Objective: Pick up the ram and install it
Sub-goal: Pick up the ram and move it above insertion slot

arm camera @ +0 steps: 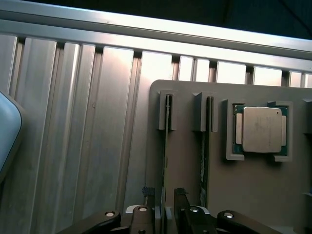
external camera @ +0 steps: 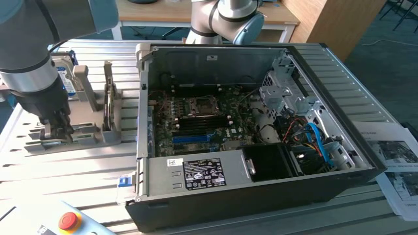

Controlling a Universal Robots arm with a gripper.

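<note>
Hovering low over the grey moulded plastic parts tray point(arm camera: 187, 170), the black two-finger gripper point(arm camera: 165, 197) has its fingers apart and holds nothing. They straddle the long, thin green circuit-board ram stick point(arm camera: 167, 146), which stands on edge in a tray slot, its far end seated in a grey guide. A second identical stick point(arm camera: 204, 161) sits in the neighbouring slot, and just beyond it is the square silver processor chip point(arm camera: 262, 129) in its pocket.

In the exterior view the gripper point(external camera: 58, 131) is at that view's left, well apart from the open black desktop computer case point(external camera: 261, 200).

Handling, judged: light, stiff and thin, but fragile. The board would snap or crack if twisted, and its smooth faces may slip. Best hold: pads flat on both faces near mid-length, along the exposed upper edge. Lift should be straight out of the slot with no sideways lever.
</note>
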